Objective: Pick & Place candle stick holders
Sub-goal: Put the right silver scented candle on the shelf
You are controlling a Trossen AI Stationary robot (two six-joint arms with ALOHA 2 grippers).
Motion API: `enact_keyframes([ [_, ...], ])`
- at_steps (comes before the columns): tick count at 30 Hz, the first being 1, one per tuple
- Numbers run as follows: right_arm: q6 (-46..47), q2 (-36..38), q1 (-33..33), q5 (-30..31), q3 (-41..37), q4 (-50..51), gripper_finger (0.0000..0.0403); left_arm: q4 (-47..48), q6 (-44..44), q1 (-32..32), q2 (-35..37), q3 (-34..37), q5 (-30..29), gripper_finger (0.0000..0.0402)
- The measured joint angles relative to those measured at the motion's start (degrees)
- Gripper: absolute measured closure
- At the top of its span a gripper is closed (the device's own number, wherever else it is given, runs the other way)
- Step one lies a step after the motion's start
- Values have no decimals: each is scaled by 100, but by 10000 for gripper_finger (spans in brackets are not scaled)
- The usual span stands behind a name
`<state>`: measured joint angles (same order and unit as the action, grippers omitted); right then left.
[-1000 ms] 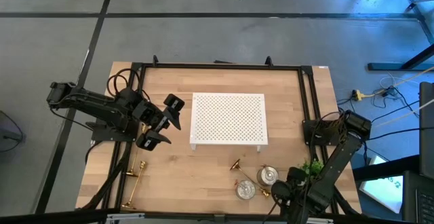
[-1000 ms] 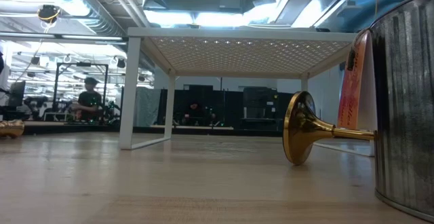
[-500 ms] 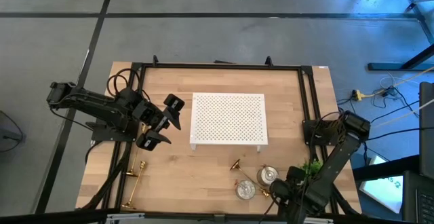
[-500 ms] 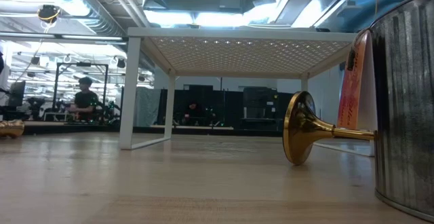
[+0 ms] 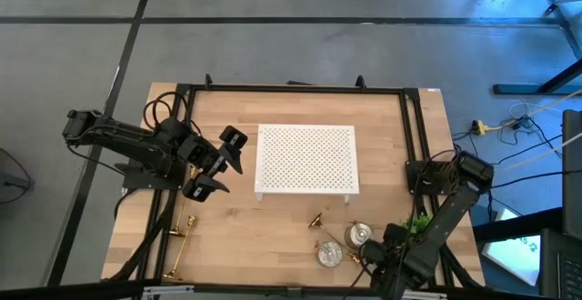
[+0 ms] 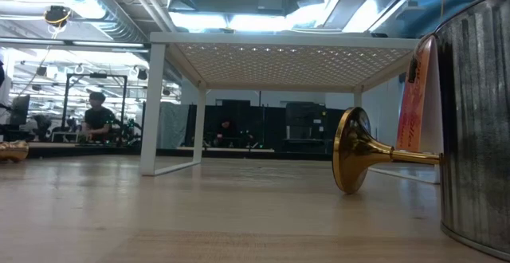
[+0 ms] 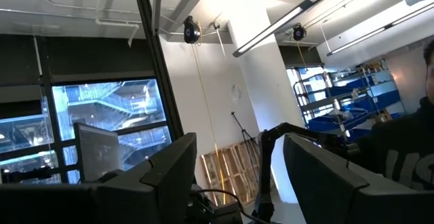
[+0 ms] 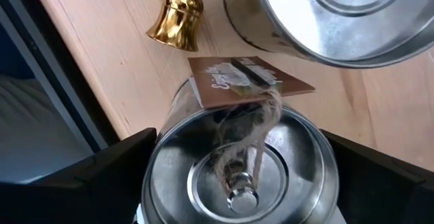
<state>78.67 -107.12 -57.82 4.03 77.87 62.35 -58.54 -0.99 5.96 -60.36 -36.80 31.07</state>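
The right gripper [image 8: 237, 176] hangs at five o'clock, jaws spread around a silver holder [image 8: 239, 164] — seemingly readying a grasp — while the left gripper [image 5: 221, 162], parted and empty, waits at nine.

Your right wrist view looks down into a silver round holder [image 8: 241, 166] flanked by two dark fingers [image 8: 88, 183]. A brown tag [image 8: 247, 78] on twine [image 8: 261, 125] lies across its rim. A second silver holder [image 8: 332, 17] and a gold candlestick [image 8: 178, 13] rest on the wooden table [image 8: 102, 54].
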Motion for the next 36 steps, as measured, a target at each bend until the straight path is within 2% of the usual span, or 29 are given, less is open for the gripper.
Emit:
enact_keyframes([
  [4, -1, -112, 1, -44, -77, -108, 13, 0, 2, -1, 0, 0, 0, 184],
  [12, 46, -153, 13, -608, -441, -384, 13, 0, 26, 0, 0, 0, 2, 184],
  [18, 265, -161, 30, -648, -448, -418, 14, 0, 26, -1, 0, 0, 2, 184],
  [25, 457, -161, 64, -709, -446, -558, 42, 2, 22, 0, 0, 0, 4, 184],
  [33, 641, -163, 254, -1363, -450, -547, 42, 2, 22, 0, 0, 0, 4, 184],
  [36, 599, -172, 338, -1390, -401, -465, 42, 2, 22, -1, 0, 0, 4, 184],
])
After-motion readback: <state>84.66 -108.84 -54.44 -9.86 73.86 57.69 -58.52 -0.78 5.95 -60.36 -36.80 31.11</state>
